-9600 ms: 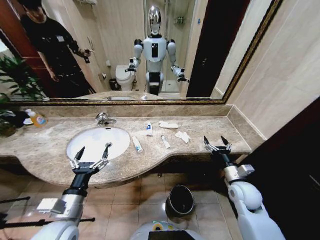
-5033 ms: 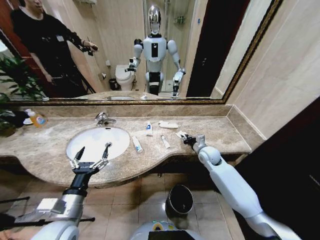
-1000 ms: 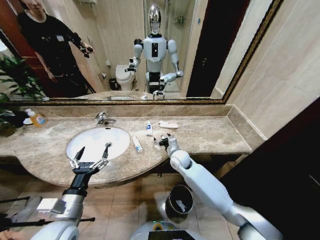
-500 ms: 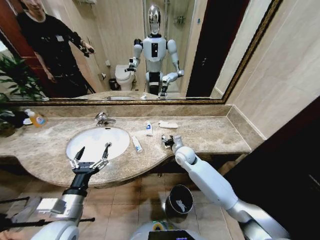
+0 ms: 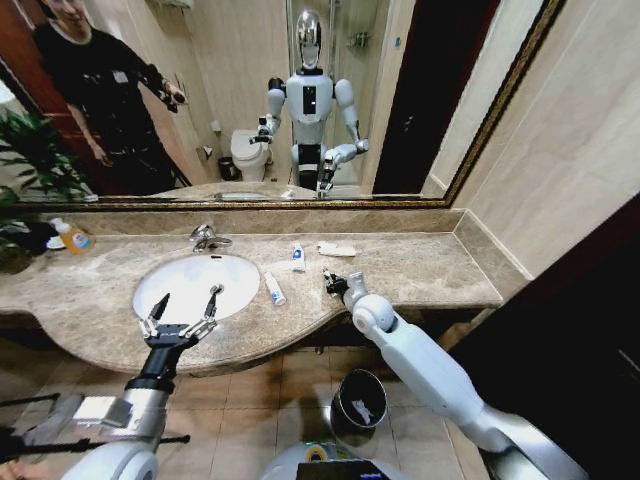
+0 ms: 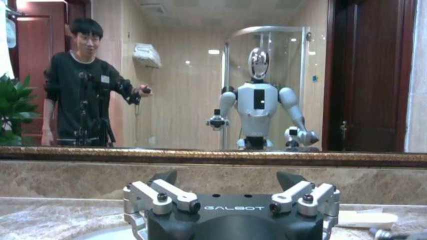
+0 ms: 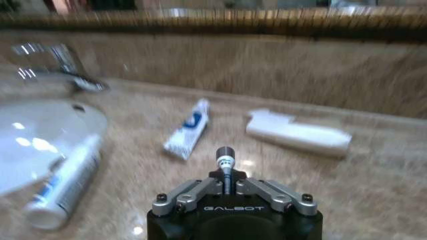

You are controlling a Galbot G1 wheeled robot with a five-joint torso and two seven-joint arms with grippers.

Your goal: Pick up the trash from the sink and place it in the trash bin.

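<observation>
**Right gripper has a small tube; carry it to the bin**

We see the right gripper [image 7: 225, 186] above the marble countertop [image 5: 420, 262], just beside the sink [image 5: 190, 283], its fingers pinched tight on a small tube [image 7: 225, 162] whose dark cap end pokes out between them. The left gripper [image 5: 183, 308] hovers over the near rim of the basin with its fingers spread and nothing in them.

On the counter lie 2 more tubes with blue marks: 1 [image 7: 188, 129] nearer the mirror, 1 larger [image 7: 65, 181] at the basin's edge. A white wrapper piece [image 7: 298, 132] rests near the backsplash. The trash bin [image 5: 360, 399] stands on the floor below the counter edge, with something pale already inside.

We judge the step in hand to be the carry. To do it well, we would lift clear of the counter lip first, hold the pinch firm since the tube is slim and gripped near its end, and release only once centred over the bin's rim.
</observation>
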